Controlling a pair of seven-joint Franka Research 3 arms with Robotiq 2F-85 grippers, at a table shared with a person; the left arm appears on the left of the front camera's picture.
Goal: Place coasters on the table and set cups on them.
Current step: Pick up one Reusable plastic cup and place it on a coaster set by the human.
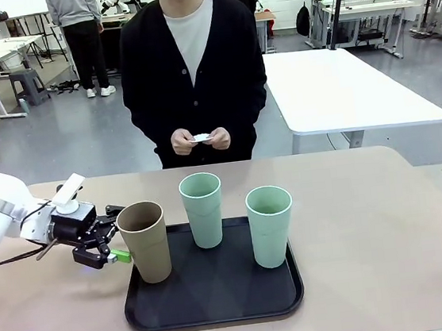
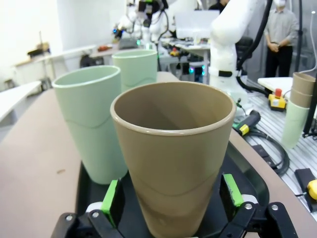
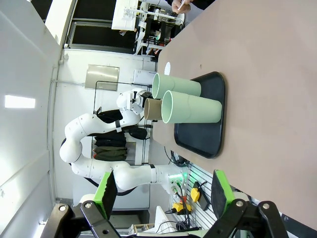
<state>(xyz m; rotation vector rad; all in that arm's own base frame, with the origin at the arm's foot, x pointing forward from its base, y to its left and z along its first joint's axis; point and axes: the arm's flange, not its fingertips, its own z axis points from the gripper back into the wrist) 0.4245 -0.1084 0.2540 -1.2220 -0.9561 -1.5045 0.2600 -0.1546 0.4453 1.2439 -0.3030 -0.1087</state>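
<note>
Far left of the front view, the left gripper comes in low over the table, wide open, one finger on each side of the brown cup. That cup stands upright at the left edge of the black tray. In the left wrist view the brown cup sits dead centre between the left gripper fingers. The green pads are down by its lower half, and there's a thin gap at the pad on picture left. The other pad is right up against the wall, and I can't tell if it touches.

Moving right, a mint cup stands at the tray's back edge, and a second mint cup is on the tray's right side. Both are upright and apart from each other.

Top middle, the person's hands hold a small white coaster at waist height, well behind the tray.

In the right wrist view the right gripper is open too, with nothing between its fingers. The three cups and the tray sit well apart from it in the middle of that frame.
</note>
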